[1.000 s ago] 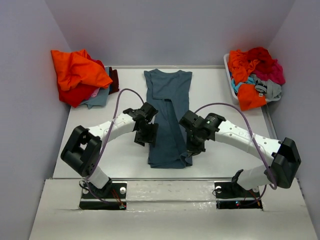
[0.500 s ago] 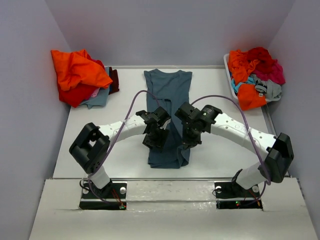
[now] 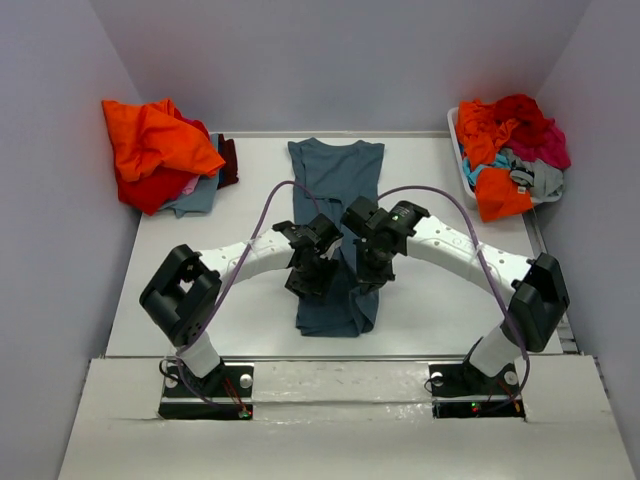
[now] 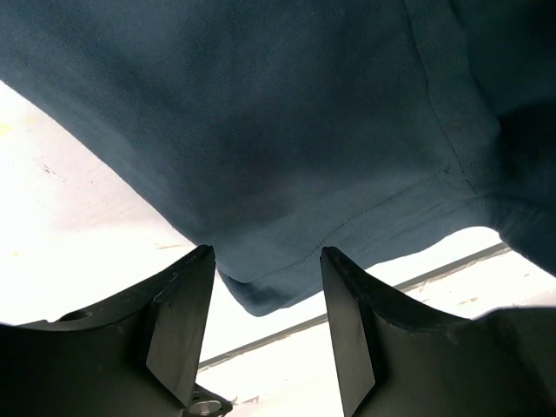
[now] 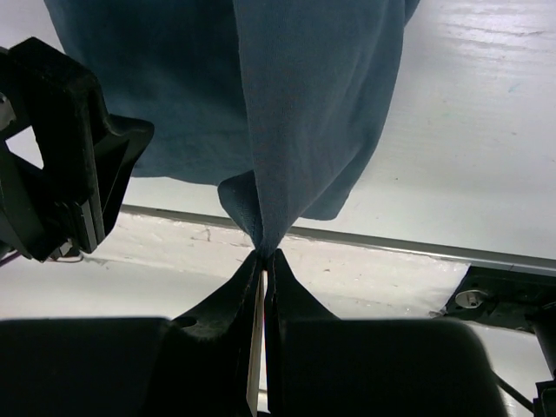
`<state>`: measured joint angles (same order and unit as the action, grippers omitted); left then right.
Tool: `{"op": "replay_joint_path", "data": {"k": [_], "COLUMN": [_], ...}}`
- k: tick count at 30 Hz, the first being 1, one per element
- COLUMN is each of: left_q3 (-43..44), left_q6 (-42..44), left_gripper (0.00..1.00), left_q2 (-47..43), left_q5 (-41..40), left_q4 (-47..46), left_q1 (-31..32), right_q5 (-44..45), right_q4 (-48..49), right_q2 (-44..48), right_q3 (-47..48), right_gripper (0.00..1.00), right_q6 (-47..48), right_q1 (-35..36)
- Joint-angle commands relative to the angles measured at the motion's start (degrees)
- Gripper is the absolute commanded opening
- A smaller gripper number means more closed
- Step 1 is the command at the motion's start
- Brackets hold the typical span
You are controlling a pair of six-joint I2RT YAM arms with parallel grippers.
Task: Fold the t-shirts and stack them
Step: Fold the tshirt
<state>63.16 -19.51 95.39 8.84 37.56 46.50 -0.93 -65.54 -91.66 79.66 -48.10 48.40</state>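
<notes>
Both arms have swung inward from the worktop's sides and now crowd over the lower half of the slate-blue t-shirt (image 3: 335, 190), which lies as a long narrow strip down the middle of the worktop (image 3: 200, 220), neckline toward the top of the frame. Right fingers (image 5: 221, 304) are pressed together on a pinch of the shirt's lower edge; the wrist view shows cloth rising out of the closed tips in a taut ridge, so that side of the hem is lifted off the surface. Left fingers (image 4: 178, 321) stand spread, straddling the shirt's bottom corner with nothing gripped; the hem sits in the gap between them, just above bare worktop. Judgement: the right side is being brought inward to fold it over the shirt, and the left is lined up to take the matching corner, presumably to carry the hem up toward the collar. Unsorted shirts (image 3: 510, 150) wait in the bin (image 3: 455, 140) at upper right; an orange-topped heap (image 3: 150, 140) sits at upper left.
</notes>
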Motion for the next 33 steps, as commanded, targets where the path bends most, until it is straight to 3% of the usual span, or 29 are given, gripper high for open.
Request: {"op": "replay_joint_path", "data": {"k": [1, 15, 33], "left_q3": [1.3, 2.5, 1.5], "left_q6": [0.9, 1.8, 1.2], "left_gripper": [0.63, 0.63, 0.63], "left_q2": [-0.9, 0.4, -0.8], "left_q5": [-0.6, -1.1, -1.7], "left_q4": [1.5, 1.9, 2.0], "left_q1": [0.3, 0.3, 0.3], "right_q5": [-2.3, -6.7, -10.5], "right_q4": [-0.2, 0.1, 5.5], "right_q2": [2.2, 8.3, -7.9], "right_q3": [-1.3, -11.4, -1.6], "right_gripper": [0.07, 0.07, 0.07], "right_q6": [2.0, 2.8, 9.4], "right_q1": [-0.2, -0.2, -0.2]}}
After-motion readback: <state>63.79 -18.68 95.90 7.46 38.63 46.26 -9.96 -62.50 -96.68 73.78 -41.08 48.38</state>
